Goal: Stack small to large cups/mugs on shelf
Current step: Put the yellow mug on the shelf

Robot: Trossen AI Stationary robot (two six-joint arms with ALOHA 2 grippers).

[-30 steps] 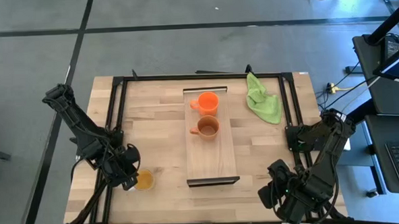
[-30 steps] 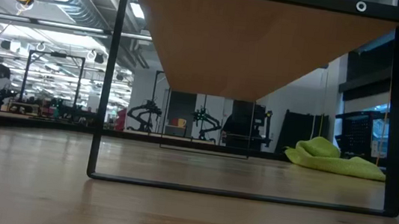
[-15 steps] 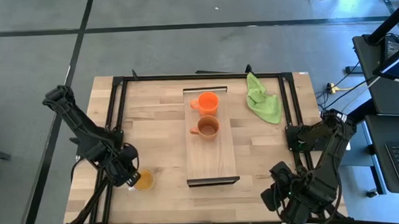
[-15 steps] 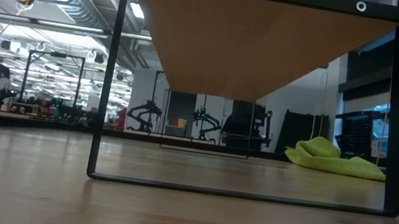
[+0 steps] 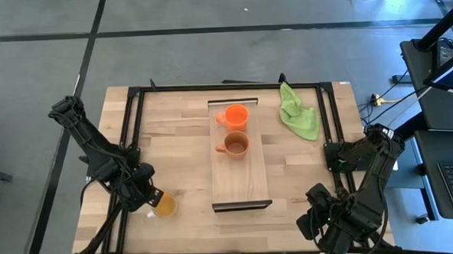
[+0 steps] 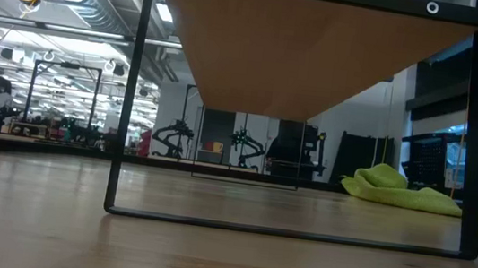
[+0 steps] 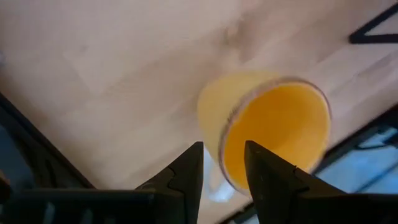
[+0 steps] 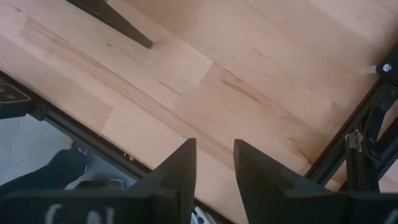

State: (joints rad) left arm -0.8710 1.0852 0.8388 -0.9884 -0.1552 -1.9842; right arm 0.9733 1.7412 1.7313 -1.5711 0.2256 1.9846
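The yellow-orange mug (image 5: pixel 167 207) with a pale handle is near the table's left front corner, under my left gripper (image 5: pixel 151 201), which is part open. In the left wrist view the mug (image 7: pixel 273 137) shows its open mouth. The bright orange mug (image 5: pixel 236 116) and the brown-orange mug (image 5: pixel 236 145) stand upright on the far half of the shelf (image 5: pixel 240 184), a light-wood board on dark end frames. The board's underside shows in the low view (image 6: pixel 276 48). My right gripper (image 5: pixel 313 215) is part open and empty over the table's right front corner. My left gripper is above the yellow-orange mug's rim (image 7: pixel 225 146), close to the pale handle (image 7: pixel 214 185). Both fingers are above the mug. The mug stands upright on the table.
A green cloth (image 5: pixel 298 112) lies at the table's far right and also shows in the low view (image 6: pixel 399 190). A black frame (image 5: pixel 134 123) runs along the table's sides. The shelf's near half is bare board. The table's near edge shows in the right wrist view (image 8: pixel 93 124).
My left gripper has shifted a little toward the table's right and near edges, and the yellow-orange mug has stayed in place.
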